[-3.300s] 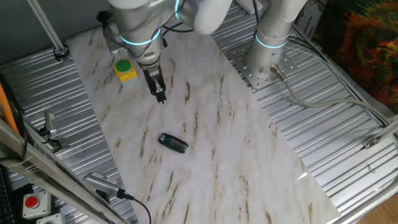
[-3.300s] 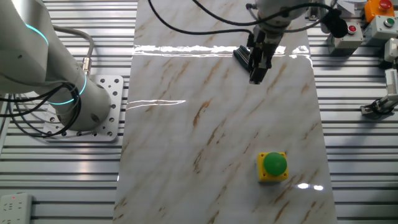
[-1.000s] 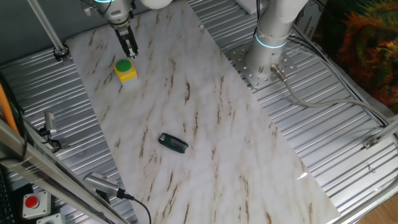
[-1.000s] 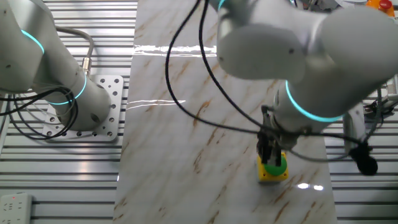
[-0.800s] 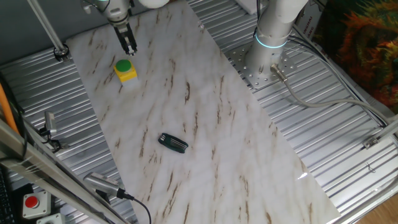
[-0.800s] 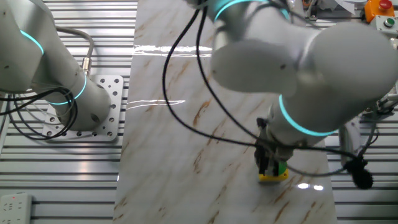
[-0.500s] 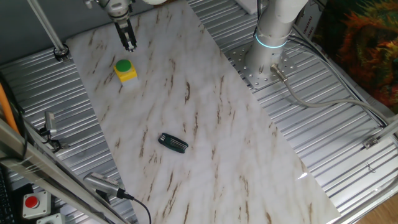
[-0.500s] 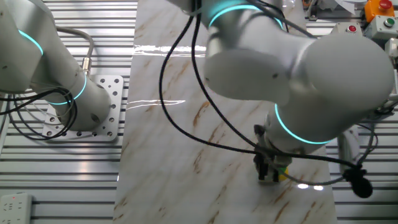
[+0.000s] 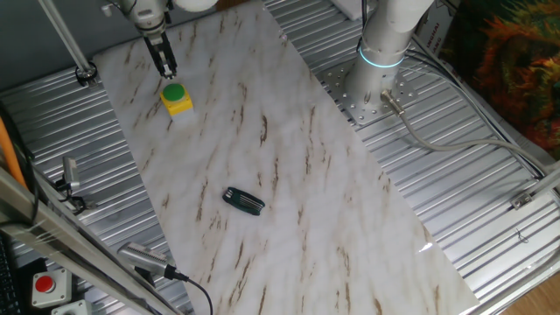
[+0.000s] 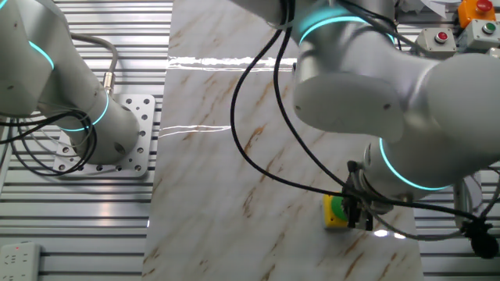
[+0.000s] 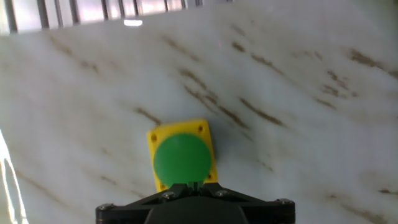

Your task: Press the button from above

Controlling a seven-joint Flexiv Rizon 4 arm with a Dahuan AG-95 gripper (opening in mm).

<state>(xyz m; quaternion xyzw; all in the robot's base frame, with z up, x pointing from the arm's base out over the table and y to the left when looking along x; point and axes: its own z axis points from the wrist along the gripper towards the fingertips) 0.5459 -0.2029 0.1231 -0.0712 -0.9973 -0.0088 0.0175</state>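
The pincer [image 9: 164, 69] hangs point-down just beyond the far edge of the green button [image 9: 174, 92]; its tips are pressed together, and it holds nothing. The button sits on its yellow box [image 11: 163, 140] near the far left corner of the marble counter [image 9: 297, 184]. Open marble lies all round it. A black folded tool [image 9: 243, 200] lies well apart, nearer.
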